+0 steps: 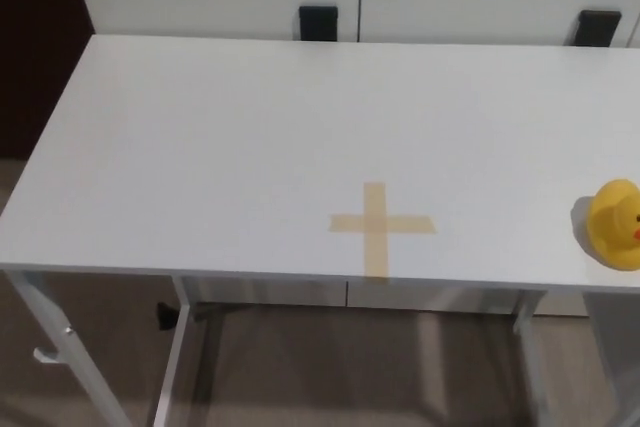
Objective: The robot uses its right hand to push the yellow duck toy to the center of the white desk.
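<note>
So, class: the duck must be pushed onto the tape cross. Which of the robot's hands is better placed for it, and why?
Probably the right. The yellow duck sits at the desk's right edge, with the tape cross to its left, so a right-side hand could push it inward. Neither hand is in view.

Count from my head cam: 1 table (200,147), white top. 1 yellow duck toy (616,224) on it, partly cut off at the pic's right edge. 1 tape cross (381,225), tan, made of 2 strips crossing. 2 black blocks behind the table's far edge: 1 near mid (319,22), 1 far right (598,28). Table legs: 4 visible under the top. My hands in view: 0.
</note>
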